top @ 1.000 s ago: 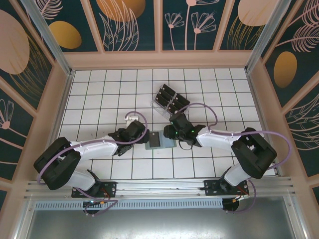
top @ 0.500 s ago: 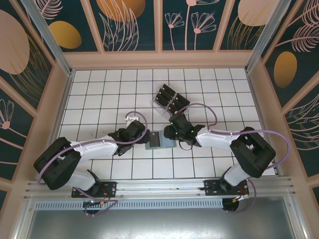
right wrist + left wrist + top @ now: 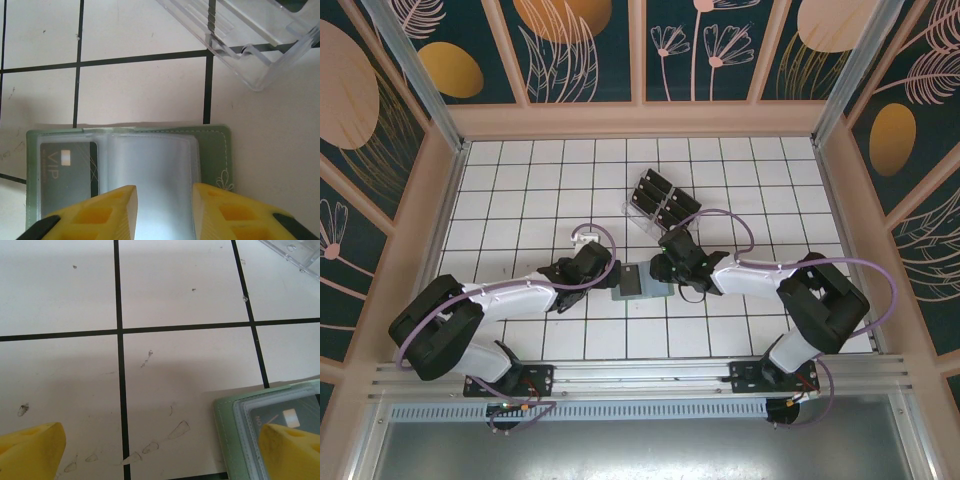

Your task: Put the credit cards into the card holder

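The left claw [image 3: 160,455] gapes wide and empty, one finger by the edge of the card holder [image 3: 215,155]. The right claw [image 3: 162,210] stands part-way open astride the holder's clear sleeve, gripping nothing visible. The grey-green card holder lies opened flat on the white-tiled desk [image 3: 520,200] between both claws, with a black VIP credit card [image 3: 67,172] in one pocket. Beyond it, a clear rack [image 3: 638,212] carries more black cards [image 3: 665,200].
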